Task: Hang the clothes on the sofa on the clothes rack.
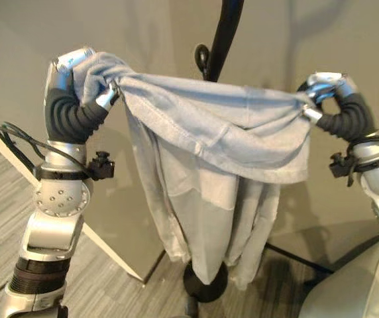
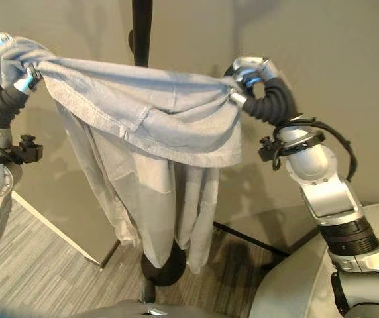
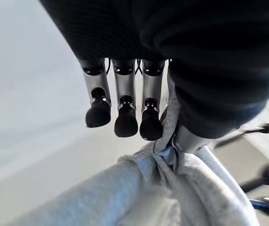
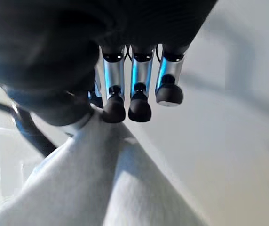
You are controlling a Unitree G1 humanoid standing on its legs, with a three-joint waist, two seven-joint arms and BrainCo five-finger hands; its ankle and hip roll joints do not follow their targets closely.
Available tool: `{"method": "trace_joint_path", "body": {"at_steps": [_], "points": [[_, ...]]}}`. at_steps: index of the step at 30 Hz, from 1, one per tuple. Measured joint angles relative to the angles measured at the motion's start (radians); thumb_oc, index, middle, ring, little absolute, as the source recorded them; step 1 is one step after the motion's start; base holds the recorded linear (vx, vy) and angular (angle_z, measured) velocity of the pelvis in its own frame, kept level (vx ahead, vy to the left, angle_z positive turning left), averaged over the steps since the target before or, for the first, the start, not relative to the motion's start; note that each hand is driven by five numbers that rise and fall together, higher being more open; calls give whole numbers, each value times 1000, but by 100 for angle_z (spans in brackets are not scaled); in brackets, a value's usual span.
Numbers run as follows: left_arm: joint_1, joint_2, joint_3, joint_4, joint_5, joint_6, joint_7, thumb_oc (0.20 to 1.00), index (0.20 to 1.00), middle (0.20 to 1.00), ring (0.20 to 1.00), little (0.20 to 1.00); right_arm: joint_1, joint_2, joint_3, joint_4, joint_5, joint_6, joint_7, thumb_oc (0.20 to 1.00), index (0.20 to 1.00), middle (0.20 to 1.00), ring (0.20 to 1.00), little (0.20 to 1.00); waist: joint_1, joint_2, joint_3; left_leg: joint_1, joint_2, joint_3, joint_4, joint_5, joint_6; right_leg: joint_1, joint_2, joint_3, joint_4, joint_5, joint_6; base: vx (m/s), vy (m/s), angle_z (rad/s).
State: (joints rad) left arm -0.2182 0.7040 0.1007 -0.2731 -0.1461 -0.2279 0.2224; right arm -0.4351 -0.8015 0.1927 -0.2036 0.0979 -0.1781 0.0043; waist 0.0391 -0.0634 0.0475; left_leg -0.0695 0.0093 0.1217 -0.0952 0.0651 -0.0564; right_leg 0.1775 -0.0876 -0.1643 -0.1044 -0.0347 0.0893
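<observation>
Grey garment (image 1: 216,172), stretched wide and held aloft between the two hands, its body hanging down in front of the black clothes rack (image 1: 221,36) pole and round base; left hand (image 1: 87,79) pinching one gathered end, right hand (image 2: 249,83) pinching the other.

Both head eyes look down and ahead from close range, sharing the grey garment (image 1: 209,152) and the rack pole (image 1: 224,33) at twelve o'clock. Each wrist camera peers along its fingers (image 3: 125,117) at cloth.
</observation>
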Motion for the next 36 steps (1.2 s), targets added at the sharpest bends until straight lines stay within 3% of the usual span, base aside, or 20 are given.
{"method": "trace_joint_path", "body": {"at_steps": [4,11,23,24,25,26,27,36], "points": [[69,-30,-61,93,10,34,-41,200,200,200,200,200,3,1,106,111,-1,27,49,200,200,200,200,200,15,-3,0,0,0,-2,-2,1,0,2,0,-5,0,-2,-3,-6,-2,2],[66,-51,-146,135,15,46,-76,200,200,200,200,200,3,33,142,211,-13,43,51,200,200,200,200,200,26,-14,6,-13,-1,-24,-2,9,1,-1,4,-30,0,-3,-3,-4,-3,11],[67,-91,-174,170,23,64,-94,200,200,200,200,200,5,75,150,221,-22,52,50,200,200,200,200,200,28,-24,27,-14,-1,-25,-2,10,1,-1,4,-31,0,-10,-10,0,0,0],[67,-92,-175,170,23,64,-94,319,319,319,319,319,5,80,151,221,-22,56,50,489,489,489,489,489,27,-23,27,-14,-1,-25,-2,10,1,-1,4,-31,0,-10,-10,0,0,0],[67,-98,-175,171,23,64,-94,492,492,492,492,492,5,87,151,223,-22,60,49,746,746,746,746,746,26,-23,28,-14,-1,-24,-2,10,1,-1,4,-31,0,-10,-10,0,0,0],[67,-105,-175,172,23,65,-94,940,940,940,940,940,5,96,151,227,-22,65,49,1000,1000,1000,1000,1000,27,-23,28,-14,-1,-24,-2,10,1,-1,4,-31,0,-10,-10,0,0,0],[67,-112,-174,178,23,67,-94,1000,1000,1000,1000,1000,6,106,151,242,-23,69,48,1000,1000,1000,1000,1000,27,-23,28,-14,-1,-24,-2,10,1,-1,4,-30,0,-10,-10,0,0,0],[68,-113,-166,230,20,107,-87,1000,1000,1000,1000,1000,28,116,145,268,-37,87,29,1000,1000,1000,1000,1000,26,-23,43,-13,-1,-22,-2,12,4,0,4,-29,0,-8,-4,0,0,0]]}}
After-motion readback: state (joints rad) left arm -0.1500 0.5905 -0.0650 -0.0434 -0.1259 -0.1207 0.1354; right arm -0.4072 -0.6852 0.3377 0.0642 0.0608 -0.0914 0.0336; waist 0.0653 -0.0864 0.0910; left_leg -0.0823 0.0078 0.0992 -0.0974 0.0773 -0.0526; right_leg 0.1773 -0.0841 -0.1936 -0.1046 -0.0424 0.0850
